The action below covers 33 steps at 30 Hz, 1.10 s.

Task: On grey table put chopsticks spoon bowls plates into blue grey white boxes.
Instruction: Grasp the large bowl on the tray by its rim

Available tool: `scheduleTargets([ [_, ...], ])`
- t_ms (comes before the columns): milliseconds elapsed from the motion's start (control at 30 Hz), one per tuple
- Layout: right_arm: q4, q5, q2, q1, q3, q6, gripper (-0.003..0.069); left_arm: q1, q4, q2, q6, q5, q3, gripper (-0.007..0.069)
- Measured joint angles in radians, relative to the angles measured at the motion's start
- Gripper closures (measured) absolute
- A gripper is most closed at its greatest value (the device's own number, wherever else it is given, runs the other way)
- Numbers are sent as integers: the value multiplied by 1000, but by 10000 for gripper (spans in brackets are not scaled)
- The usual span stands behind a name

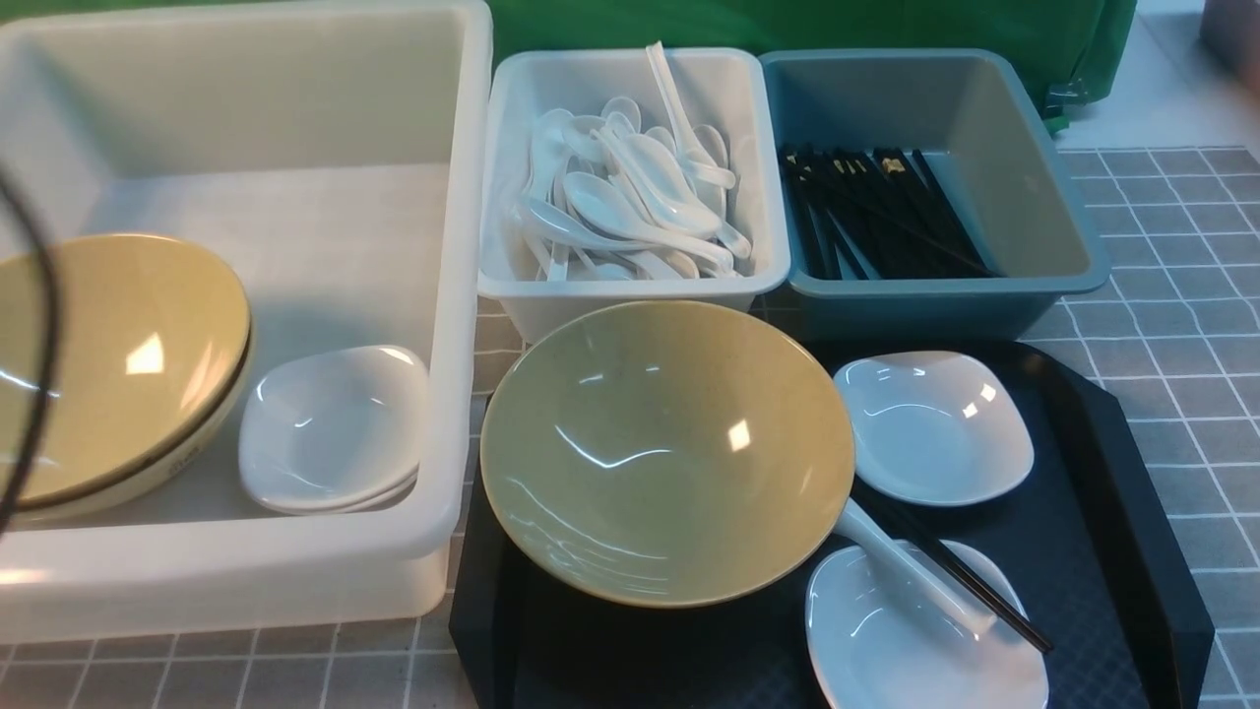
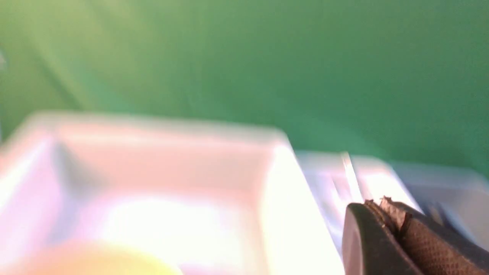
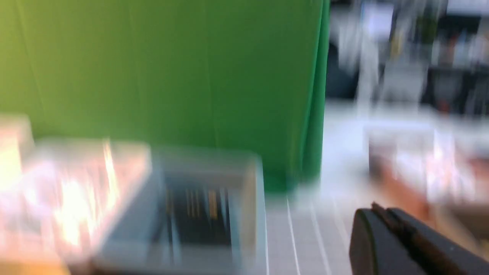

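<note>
On the black tray sit a beige bowl [image 1: 666, 453] and two white plates [image 1: 933, 425] [image 1: 915, 640]. A white spoon [image 1: 911, 569] and black chopsticks [image 1: 970, 581] lie across the nearer plate. The large white box [image 1: 295, 98] holds another bowl [image 1: 118, 364] and stacked plates [image 1: 330, 428]. The grey-white box [image 1: 630, 307] holds several spoons, the blue box [image 1: 915, 305] several chopsticks. Neither gripper shows in the front view. My left gripper [image 2: 382, 204] is shut and empty, held high, well in front of the white box [image 2: 153, 172]. My right gripper [image 3: 376, 208] is shut and empty, held high, well in front of the blue box [image 3: 248, 198].
The black tray [image 1: 1112, 473] lies on the grey table [image 1: 1171, 295] in front of the two small boxes. A green cloth [image 1: 787, 25] hangs behind them. A black cable [image 1: 44, 325] crosses the far left of the front view. Both wrist views are blurred.
</note>
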<state>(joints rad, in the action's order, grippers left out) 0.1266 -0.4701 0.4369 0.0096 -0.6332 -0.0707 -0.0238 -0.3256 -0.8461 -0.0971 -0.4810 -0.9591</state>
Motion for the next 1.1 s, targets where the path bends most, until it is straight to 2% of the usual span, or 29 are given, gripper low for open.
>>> scheduleTargets([
  [133, -15, -201, 47, 0, 2, 34, 624, -53, -188, -143, -186, -241, -50, 636],
  [233, -52, -294, 67, 0, 7, 71, 624, -115, -341, -252, -332, -358, -85, 636],
  [300, -103, -314, 68, 0, 24, 107, 624, -161, -402, -310, -369, -401, -109, 636],
  [367, -183, -321, 68, 0, 60, 158, 624, -253, -433, -405, -384, -439, -155, 636],
  [500, -283, -292, 69, 0, 126, 228, 624, -375, -399, -524, -391, -475, -229, 636],
  [567, -342, -237, 69, 0, 206, 281, 624, -469, -326, -627, -390, -482, -295, 636],
  [667, -377, -184, 69, 0, 278, 305, 624, -552, -220, -721, -362, -482, -350, 636],
  [767, -425, -139, 69, 0, 305, 335, 624, -610, -96, -822, -289, -476, -400, 636],
  [933, -477, -94, 69, 0, 305, 382, 624, -665, 41, -982, -193, -442, -455, 636],
  [1033, -480, -91, 69, 0, 305, 383, 624, -682, 49, -1049, -177, -414, -471, 636],
  [1100, -481, -91, 69, 0, 305, 385, 624, -685, 12, -1086, -176, -403, -475, 634],
])
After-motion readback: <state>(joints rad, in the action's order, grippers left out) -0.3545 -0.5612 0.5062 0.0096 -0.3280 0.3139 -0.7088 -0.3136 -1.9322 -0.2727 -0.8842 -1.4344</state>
